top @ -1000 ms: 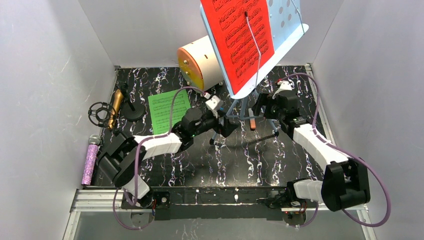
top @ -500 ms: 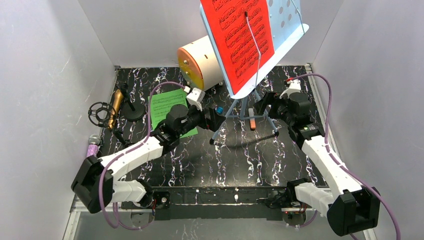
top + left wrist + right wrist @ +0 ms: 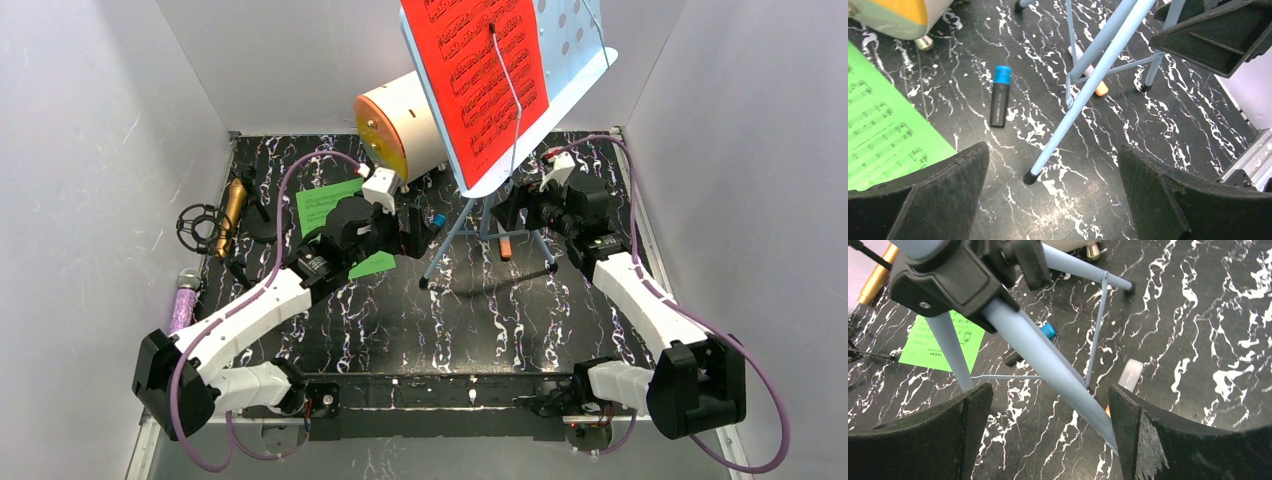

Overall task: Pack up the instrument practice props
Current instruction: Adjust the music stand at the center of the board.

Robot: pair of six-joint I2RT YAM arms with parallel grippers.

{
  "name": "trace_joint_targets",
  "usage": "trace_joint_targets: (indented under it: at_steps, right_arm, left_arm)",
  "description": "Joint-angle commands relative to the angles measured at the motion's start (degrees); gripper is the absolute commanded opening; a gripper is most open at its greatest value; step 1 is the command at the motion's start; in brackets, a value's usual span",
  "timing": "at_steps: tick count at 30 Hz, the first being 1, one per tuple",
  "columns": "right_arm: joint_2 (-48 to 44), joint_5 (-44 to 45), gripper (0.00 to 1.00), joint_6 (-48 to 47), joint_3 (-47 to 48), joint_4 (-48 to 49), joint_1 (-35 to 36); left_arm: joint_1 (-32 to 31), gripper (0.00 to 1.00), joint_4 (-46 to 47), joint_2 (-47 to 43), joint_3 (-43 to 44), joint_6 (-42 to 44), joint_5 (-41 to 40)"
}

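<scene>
**Both arms at the feet of the music stand, nothing gripped yet**

The step in hand seems to be the sheet-music tripod [image 3: 1096, 75]. It stands upright in the far middle of the tabletop [image 3: 480, 320], and the red music sheet [image 3: 485, 80] rests on its desk.

The left gripper [image 3: 425, 228] hovers just left of the legs. Its jaws are fully apart and empty, and they look down on one leg's foot. The right gripper [image 3: 507, 212] is on the other side, also wide open and holding nothing. In the right wrist view one slanted leg passes between its jaws, and I see no contact.

The next move probably calls for closing the right jaws on that leg, and a second hold from the left arm to steady the stand. The stand is tall and carries its load high, so I judge it may tip easily.

The legs are thin, smooth, pale-blue tubes with black caps and fine wire braces. The desk is a flat perforated plate.

The green music sheet [image 3: 318, 205] lies flat, partly under the left arm. The gold microphone [image 3: 232, 215] and the glittery purple microphone [image 3: 182, 310] lie by the left wall.

The tabletop is glossy black with white veins. A blue-capped marker [image 3: 999, 96] lies near the legs.
</scene>
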Motion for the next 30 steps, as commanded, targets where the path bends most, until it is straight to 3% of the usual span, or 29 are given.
trace_joint_targets:
  at_steps: [1,5,16,25,27,30]
  right_arm:
    - [1.4,-4.4,0.91,-4.3,2.2,8.3,0.0]
    - [2.7,-4.9,0.78,-5.4,3.1,8.4,-0.1]
    - [-1.3,-0.6,0.22,-4.9,-0.3,6.9,0.0]
    - [-5.4,5.8,0.09,-4.9,-5.9,9.9,1.3]
    - [-5.1,5.0,0.03,-5.5,-5.8,9.7,1.6]
    - [-3.5,6.3,0.01,-8.3,-3.5,7.0,4.0]
  left_arm:
    - [0.8,0.98,-7.1,-4.7,1.5,0.8,-3.5]
    - [0.9,0.98,-7.4,-6.7,0.5,0.4,-4.0]
    - [1.1,0.98,-16.9,-7.6,9.0,1.4,-5.2]
    - [1.1,0.98,-19.6,-8.7,14.8,0.5,-6.2]
    - [1.0,0.98,-20.1,-8.8,16.1,0.6,-6.3]
    - [1.1,0.98,-20.4,-8.9,16.6,0.5,-6.7]
